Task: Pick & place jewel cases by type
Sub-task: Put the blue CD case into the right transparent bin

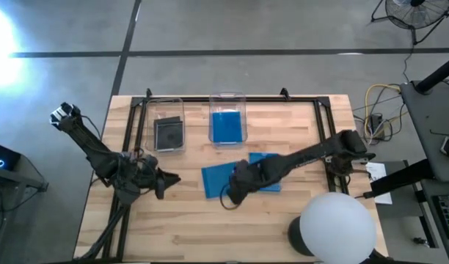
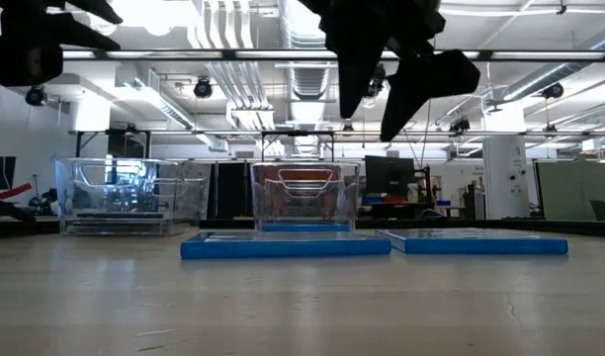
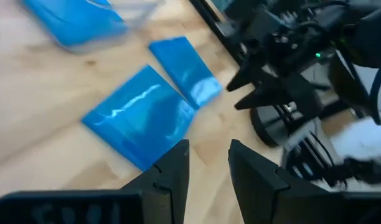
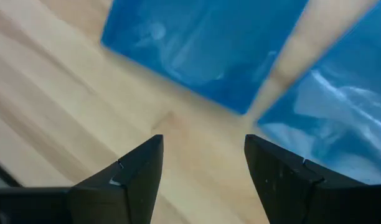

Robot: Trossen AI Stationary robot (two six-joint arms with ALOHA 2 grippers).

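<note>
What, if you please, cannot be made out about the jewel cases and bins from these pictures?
- High view: the right gripper and its arm cover part of the two blue cases on the table, so whether they touch is hidden.
- High view: the dark cases in the left bin cannot be counted; they look like one stack.
- Low view: what the middle bin holds is blurred behind its walls.

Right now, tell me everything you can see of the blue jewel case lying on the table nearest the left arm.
The blue jewel case is a thin, flat, square-ish case of glossy bright blue plastic. It lies flat on the bare wooden table, slightly rotated, in front of the clear bin holding another blue case. A second loose blue case lies close at its right. The open right gripper hangs above its near edge without touching.
</note>
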